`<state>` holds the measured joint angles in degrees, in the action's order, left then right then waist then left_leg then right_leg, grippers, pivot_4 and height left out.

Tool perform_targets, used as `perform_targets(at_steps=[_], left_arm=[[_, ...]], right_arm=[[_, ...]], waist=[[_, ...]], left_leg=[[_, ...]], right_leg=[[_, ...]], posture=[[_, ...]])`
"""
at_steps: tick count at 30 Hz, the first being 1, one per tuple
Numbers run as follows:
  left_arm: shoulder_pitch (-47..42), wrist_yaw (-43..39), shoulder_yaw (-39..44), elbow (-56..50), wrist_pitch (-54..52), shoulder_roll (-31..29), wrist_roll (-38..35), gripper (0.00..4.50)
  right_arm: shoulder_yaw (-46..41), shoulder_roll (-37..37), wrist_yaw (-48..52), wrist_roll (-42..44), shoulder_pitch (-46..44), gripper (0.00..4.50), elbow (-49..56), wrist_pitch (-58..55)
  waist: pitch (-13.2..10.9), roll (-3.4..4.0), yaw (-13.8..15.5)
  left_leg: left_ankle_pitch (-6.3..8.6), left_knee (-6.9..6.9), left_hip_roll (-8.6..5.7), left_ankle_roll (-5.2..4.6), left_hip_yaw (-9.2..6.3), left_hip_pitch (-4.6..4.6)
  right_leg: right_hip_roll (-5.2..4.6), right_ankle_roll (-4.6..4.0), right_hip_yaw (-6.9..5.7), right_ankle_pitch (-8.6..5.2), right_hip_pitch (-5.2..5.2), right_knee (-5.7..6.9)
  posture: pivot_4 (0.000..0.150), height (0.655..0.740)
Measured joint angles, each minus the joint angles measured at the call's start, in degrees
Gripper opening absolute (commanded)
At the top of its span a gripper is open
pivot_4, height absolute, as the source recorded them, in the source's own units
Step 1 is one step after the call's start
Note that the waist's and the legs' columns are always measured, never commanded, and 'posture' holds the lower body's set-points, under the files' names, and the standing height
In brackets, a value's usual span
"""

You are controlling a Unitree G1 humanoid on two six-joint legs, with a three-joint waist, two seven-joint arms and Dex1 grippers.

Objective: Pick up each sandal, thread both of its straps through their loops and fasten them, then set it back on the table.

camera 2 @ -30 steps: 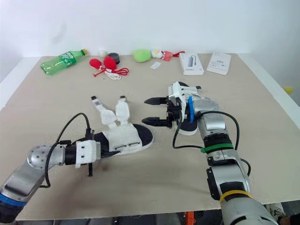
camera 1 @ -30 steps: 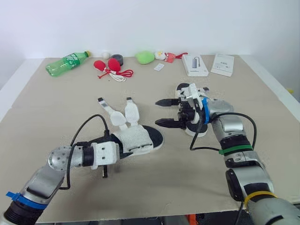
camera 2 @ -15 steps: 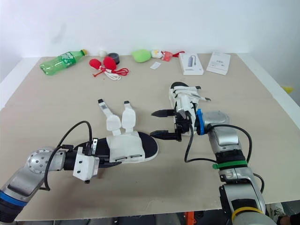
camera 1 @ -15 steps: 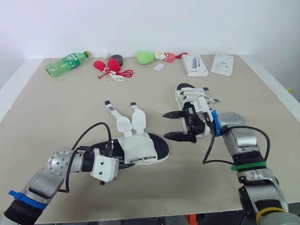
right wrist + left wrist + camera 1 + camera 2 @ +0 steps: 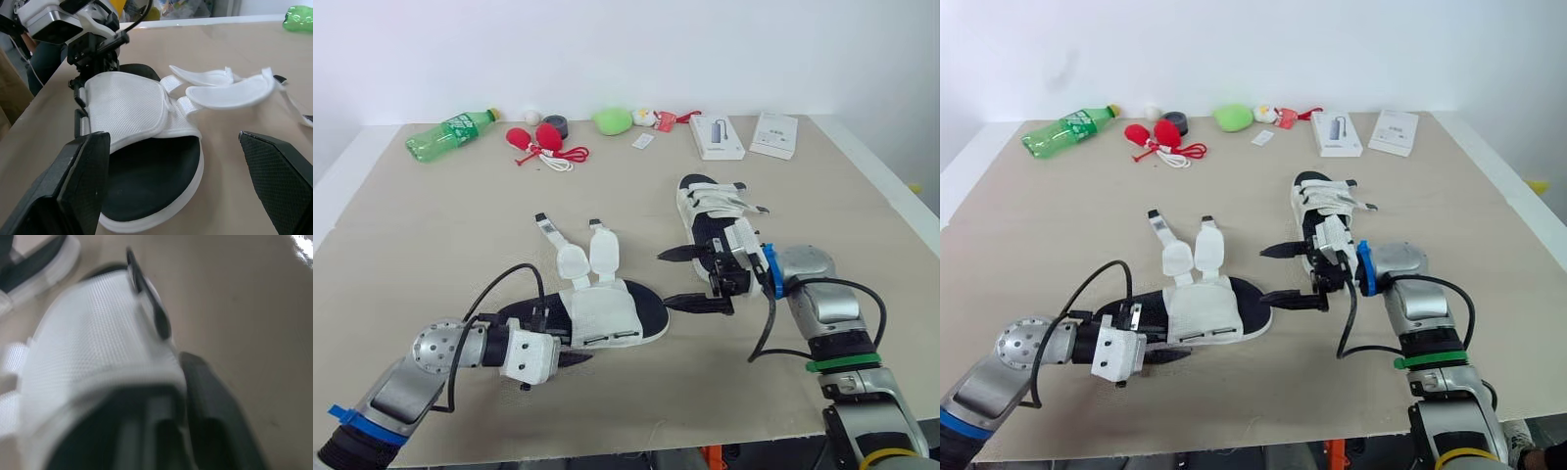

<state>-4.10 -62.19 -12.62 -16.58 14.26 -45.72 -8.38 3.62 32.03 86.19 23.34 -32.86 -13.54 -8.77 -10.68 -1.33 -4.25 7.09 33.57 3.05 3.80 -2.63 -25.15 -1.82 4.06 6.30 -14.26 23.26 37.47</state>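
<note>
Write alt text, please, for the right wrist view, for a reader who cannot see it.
The right gripper, wide open, frames a sandal between its black fingers; the sandal lies on the tan table, white mesh upper over a black footbed. Its two white straps lie unfastened to one side, and the left gripper is at its far end.

Head overview; wrists close on sandal [image 5: 128, 105]

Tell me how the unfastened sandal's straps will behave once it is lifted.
The two straps lie splayed and curved out from the unfastened sandal, so they will probably flop and dangle. Its thick flat sole looks light yet fairly stiff, and unlikely to roll.
</note>
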Motion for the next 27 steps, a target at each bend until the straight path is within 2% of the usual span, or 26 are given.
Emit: perform_targets(at_steps=[1,7,11,12,13,14,15,19,23,27], left_arm=[[1.24,-1.05,0.86,-1.53,-2.29,-1.37,-1.97,2.42],[8.55,-4.92,10.14,-6.33,-12.65,-10.96,-10.45,2.42],[12.06,-6.43,15.83,-7.69,-21.23,-14.55,-16.89,2.44],[12.24,-6.37,17.30,-7.70,-24.03,-14.94,-18.72,2.44],[11.85,-5.55,19.08,-7.63,-28.12,-14.99,-21.65,2.44],[10.93,-4.69,20.34,-7.45,-30.73,-14.81,-23.58,2.44],[8.70,-3.00,22.09,-6.96,-34.00,-13.99,-25.91,2.44],[5.24,0.89,23.57,-7.64,-39.08,-11.25,-29.44,2.44],[5.22,2.79,20.69,-11.67,-40.99,-8.81,-29.58,2.44],[1.31,2.93,19.19,-7.36,-41.11,-7.32,-27.72,2.44]], right_arm=[[0.01,0.40,0.16,-0.01,0.32,4.50,-0.22,0.37],[0.93,0.62,0.97,-0.72,0.38,4.50,-1.24,2.04],[2.18,0.83,0.74,-1.77,0.39,3.50,-1.08,1.70],[2.86,0.85,0.75,-1.87,0.43,2.93,-0.83,1.35],[3.59,0.87,0.73,-2.41,0.64,2.68,-0.06,1.25],[4.05,0.89,0.70,-2.76,0.85,2.13,0.67,1.21],[5.05,0.95,0.26,-3.16,1.06,1.78,2.09,0.96],[5.72,0.87,-1.84,-3.44,1.58,0.17,5.82,-1.04],[5.90,1.12,-3.18,-3.37,1.68,0.08,8.36,-3.28],[7.39,4.51,-1.99,-0.61,2.28,0.08,14.31,-11.13]], waist=[[0.00,0.00,-0.05],[-0.01,0.01,-0.18],[-0.01,0.01,-0.16],[-0.02,0.01,-0.16],[-0.02,0.02,-0.14],[-0.02,0.02,-0.13],[-0.02,0.02,-0.07],[-0.02,0.01,0.00],[-0.02,-0.02,0.01],[-0.02,-0.01,0.14]], left_leg=[[0.00,0.00,0.03,0.00,0.02,0.01],[0.00,0.00,0.19,0.00,0.11,0.05],[0.01,0.00,0.24,0.01,0.15,0.06],[0.01,0.00,0.24,0.01,0.15,0.06],[0.00,0.00,0.25,0.01,0.16,0.05],[0.00,0.00,0.25,0.01,0.15,0.04],[0.01,0.01,0.25,0.01,0.15,0.05],[0.03,0.04,0.25,0.04,0.18,0.02],[0.05,0.03,0.29,0.09,0.13,0.01],[0.05,0.07,0.33,0.08,0.09,0.03]], right_leg=[[0.01,-0.02,0.00,-0.01,0.01,0.01],[0.09,-0.16,0.00,0.01,0.08,0.06],[0.09,-0.18,0.00,0.02,0.11,0.05],[0.09,-0.19,-0.01,0.01,0.12,0.06],[0.09,-0.19,-0.02,0.02,0.13,0.06],[0.11,-0.19,-0.04,0.02,0.13,0.06],[0.11,-0.19,-0.05,0.02,0.13,0.06],[0.10,-0.17,-0.06,0.01,0.12,0.05],[0.20,-0.19,-0.06,-0.04,0.12,0.05],[0.27,-0.25,-0.06,-0.01,0.12,0.10]], posture=[[0.150,0.7400],[0.150,0.7400],[0.150,0.7400],[0.150,0.7400],[0.150,0.7400],[0.150,0.7400],[0.150,0.7400],[0.150,0.7400],[0.150,0.7400],[0.150,0.7400]])
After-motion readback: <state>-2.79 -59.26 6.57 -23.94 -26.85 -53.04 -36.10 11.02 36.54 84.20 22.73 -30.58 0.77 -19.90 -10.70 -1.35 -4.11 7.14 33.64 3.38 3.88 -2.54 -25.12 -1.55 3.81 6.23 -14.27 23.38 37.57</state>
